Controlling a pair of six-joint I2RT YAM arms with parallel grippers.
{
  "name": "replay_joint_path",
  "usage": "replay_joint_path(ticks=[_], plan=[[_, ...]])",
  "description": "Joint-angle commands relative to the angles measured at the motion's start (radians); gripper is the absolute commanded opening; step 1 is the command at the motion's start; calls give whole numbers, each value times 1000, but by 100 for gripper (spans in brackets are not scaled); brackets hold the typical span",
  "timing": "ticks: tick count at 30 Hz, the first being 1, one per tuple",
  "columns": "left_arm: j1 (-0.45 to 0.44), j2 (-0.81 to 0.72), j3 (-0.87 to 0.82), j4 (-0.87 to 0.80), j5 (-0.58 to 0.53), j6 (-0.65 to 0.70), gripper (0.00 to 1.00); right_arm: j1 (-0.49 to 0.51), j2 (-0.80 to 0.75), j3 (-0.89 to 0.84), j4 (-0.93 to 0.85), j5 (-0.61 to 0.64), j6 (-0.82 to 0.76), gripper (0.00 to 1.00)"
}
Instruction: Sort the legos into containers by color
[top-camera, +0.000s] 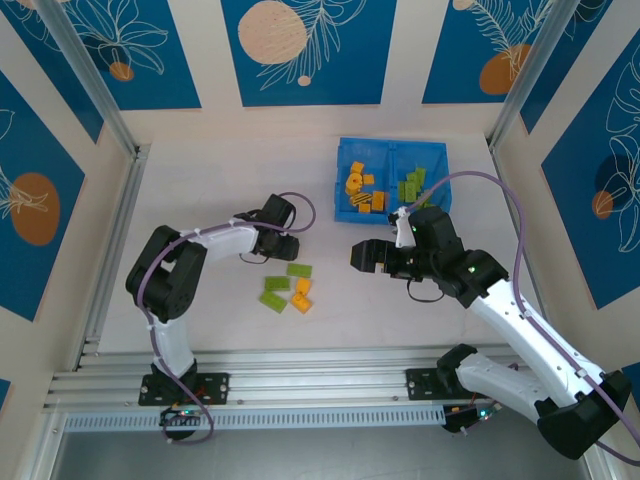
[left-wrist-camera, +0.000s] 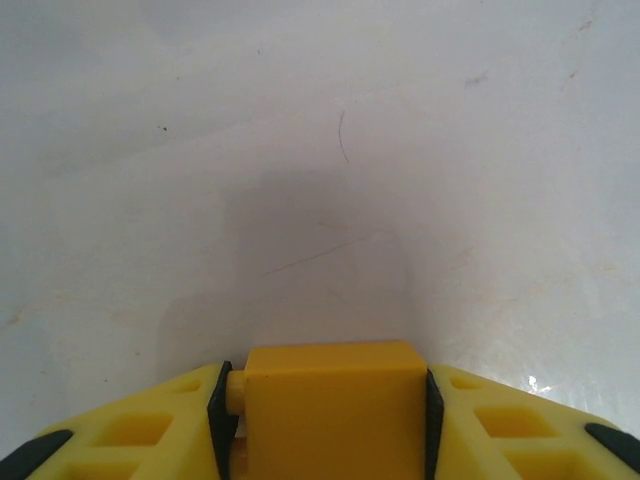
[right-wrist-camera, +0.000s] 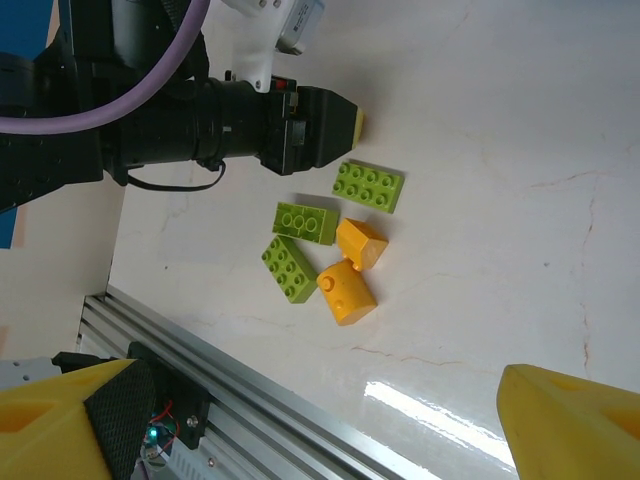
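My left gripper (left-wrist-camera: 325, 400) is shut on an orange-yellow lego (left-wrist-camera: 335, 410), squeezed between both pads just above the bare table; from above it (top-camera: 287, 241) sits left of centre. Below it lie loose legos: three lime green ones (top-camera: 299, 270) (top-camera: 277, 284) (top-camera: 273, 300) and two orange-yellow ones (top-camera: 303, 286) (top-camera: 301, 303). The right wrist view has the same cluster, green (right-wrist-camera: 369, 186) and orange (right-wrist-camera: 347, 292). My right gripper (top-camera: 362, 256) is open and empty, right of the cluster, its fingers (right-wrist-camera: 60, 420) spread wide. The blue bin (top-camera: 392, 150) holds orange legos (top-camera: 360, 190) left and green legos (top-camera: 412, 185) right.
An aluminium rail (top-camera: 300, 365) runs along the near edge of the table, with both arm bases bolted to it. Walls with blue panels close in the back and sides. Bare white tabletop (top-camera: 220, 180) spreads left of the bin.
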Motion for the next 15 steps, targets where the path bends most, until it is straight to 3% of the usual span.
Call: replay_joint_path(ticks=[1, 5, 9, 15], plan=[[9, 13, -33, -68, 39, 19, 44, 9, -2, 20, 6, -12, 18, 90], [6, -52, -42, -47, 103, 13, 43, 13, -2, 33, 6, -22, 18, 91], [4, -141, -17, -62, 94, 9, 42, 18, -12, 37, 2, -16, 21, 91], [-48, -224, 102, -80, 127, 12, 41, 20, -33, 21, 3, -3, 33, 90]])
